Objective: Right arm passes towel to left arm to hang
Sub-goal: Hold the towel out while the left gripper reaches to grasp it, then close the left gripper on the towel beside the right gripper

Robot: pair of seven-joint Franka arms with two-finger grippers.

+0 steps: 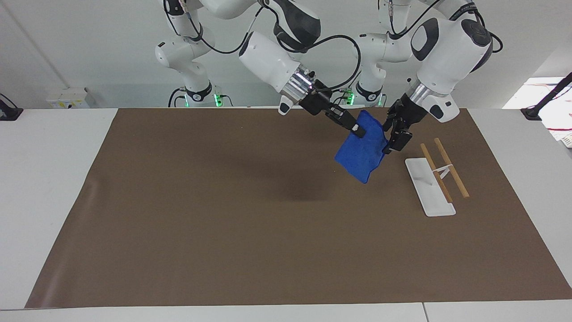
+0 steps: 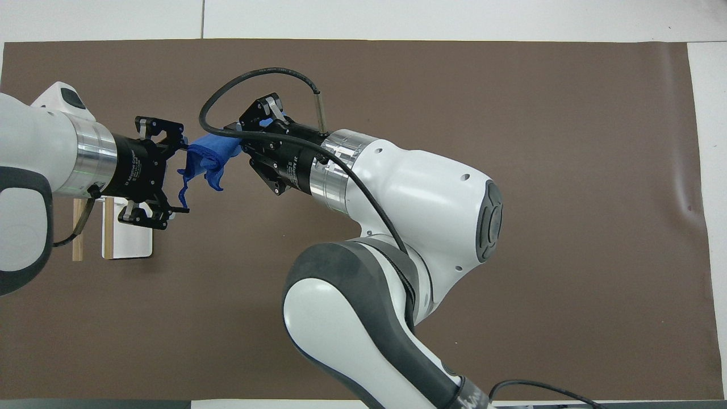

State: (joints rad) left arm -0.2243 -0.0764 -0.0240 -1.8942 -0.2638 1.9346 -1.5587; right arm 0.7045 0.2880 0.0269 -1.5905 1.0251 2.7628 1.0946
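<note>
Blue terry-looking towel (image 1: 361, 150) was hanging limp off the right gripper (image 1: 356, 129), jaws pinched on its upper edge, up in the air over the brown mat (image 1: 223, 214). Looked light, floppy and not slippery, so I'd guess any bite on a free edge or corner would hold, though it'd bunch. Right next to it the left gripper (image 1: 395, 139) had its jaws spread wide around the towel's side edge, not clamped yet as far as I could tell. Under and past that sat the white tray (image 1: 429, 190) and the wooden rack (image 1: 447, 172), too far off to snag a dangling corner.
</note>
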